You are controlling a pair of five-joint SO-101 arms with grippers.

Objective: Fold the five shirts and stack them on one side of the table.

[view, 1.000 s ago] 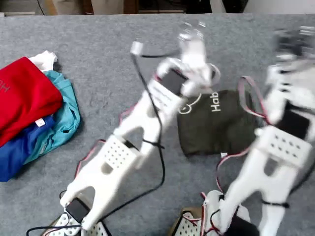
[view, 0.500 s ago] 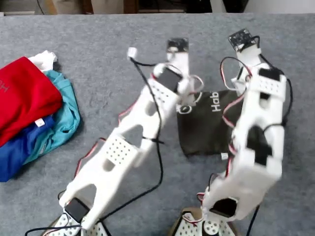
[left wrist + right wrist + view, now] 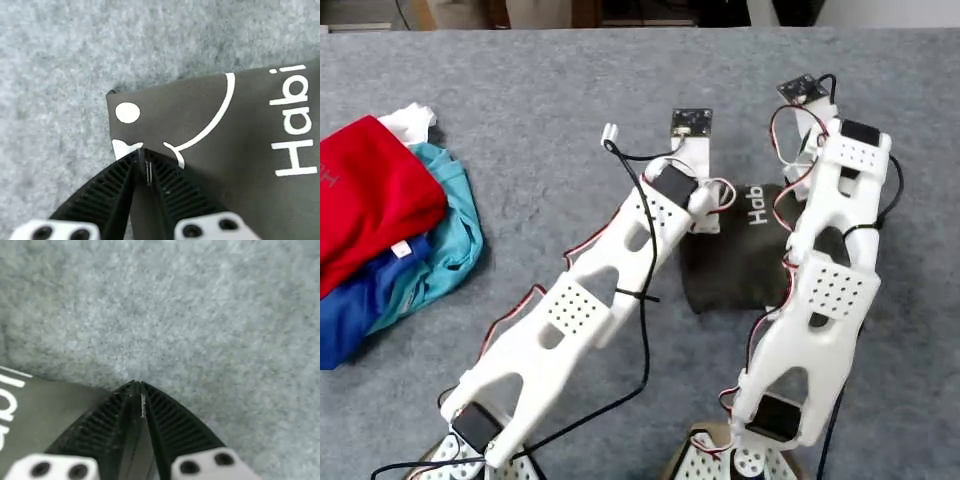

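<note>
Both left gripper [image 3: 142, 151] and right gripper [image 3: 136, 385] rest clenched, tips at the dark shirt's [image 3: 740, 270] far corners, the pile [image 3: 380, 200] toward the table's [image 3: 570, 80] left edge.

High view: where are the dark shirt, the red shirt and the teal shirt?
dark shirt [image 3: 738, 268], high view, its bare middle.
red shirt [image 3: 370, 195], high view, middle of its top.
teal shirt [image 3: 458, 238], high view, its exposed edge.
</note>
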